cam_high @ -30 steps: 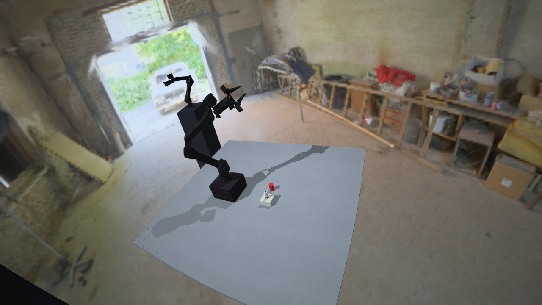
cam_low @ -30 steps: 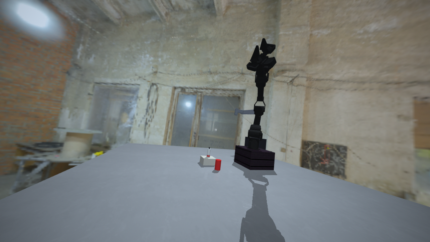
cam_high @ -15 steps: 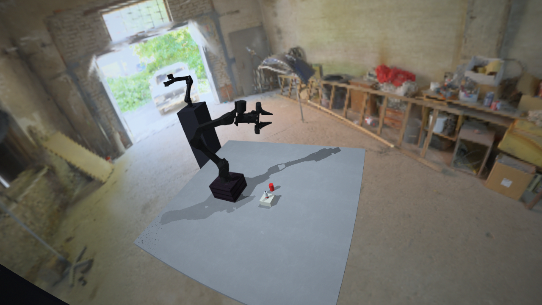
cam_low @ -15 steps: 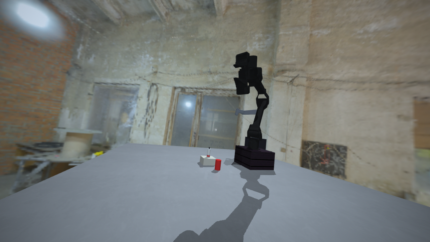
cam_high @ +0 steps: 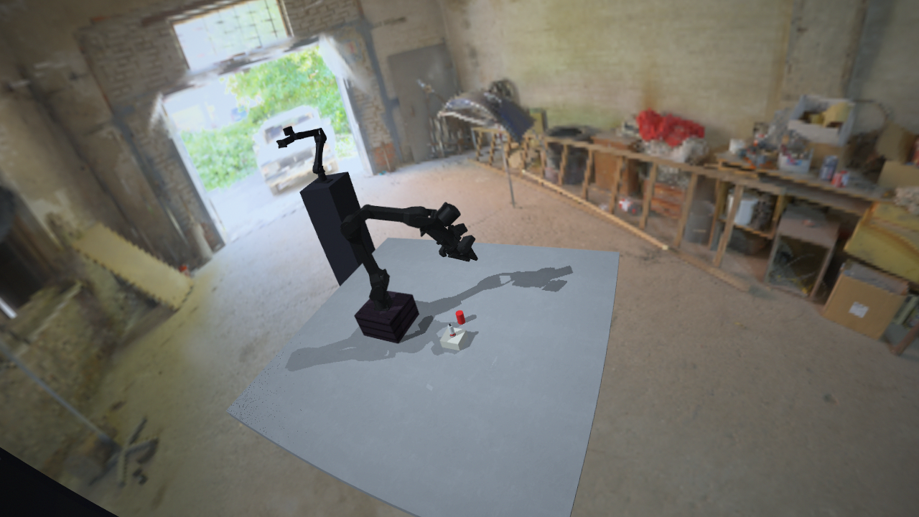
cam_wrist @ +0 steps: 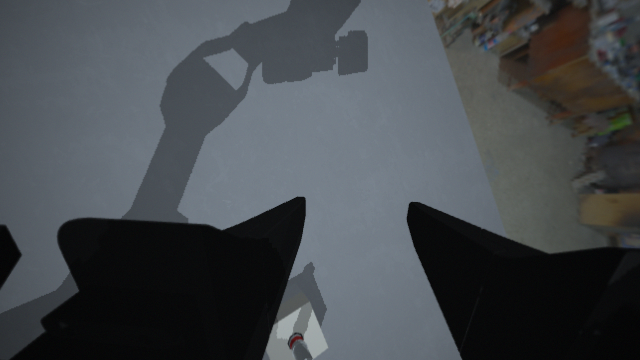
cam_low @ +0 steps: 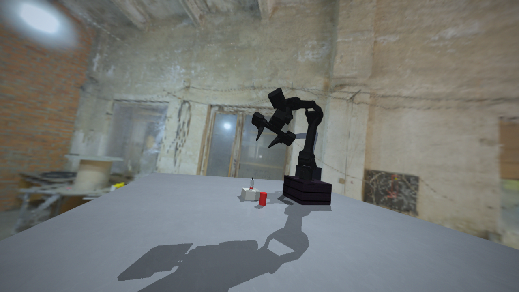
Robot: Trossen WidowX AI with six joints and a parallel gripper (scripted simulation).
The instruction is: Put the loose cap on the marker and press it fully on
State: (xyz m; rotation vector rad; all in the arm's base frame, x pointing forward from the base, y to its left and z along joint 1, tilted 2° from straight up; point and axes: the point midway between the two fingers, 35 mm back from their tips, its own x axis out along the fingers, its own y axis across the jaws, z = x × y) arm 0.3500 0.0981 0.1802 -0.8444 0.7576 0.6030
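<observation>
The red cap [cam_high: 459,317] [cam_low: 262,198] stands on the table close beside the holder block and touches no finger. The pale holder block [cam_high: 453,342] [cam_low: 248,194] [cam_wrist: 317,341] holds the marker [cam_high: 451,330] [cam_low: 251,183] [cam_wrist: 300,348] upright, with a white body, a red ring at its foot and a dark tip on top. The marker is bare. My gripper [cam_low: 262,143] [cam_wrist: 355,208] is open and empty, high above the table, with its fingers slanting down. In the wrist view the block and marker show at the bottom edge, partly behind the left finger; the cap is not seen there.
The arm's dark slatted base box [cam_high: 386,318] [cam_low: 307,190] stands on the grey table [cam_high: 514,411] [cam_low: 108,217] near the block. A tall dark pedestal [cam_high: 329,221] with a second, smaller arm [cam_high: 319,151] stands behind. The arm's shadow lies across the table.
</observation>
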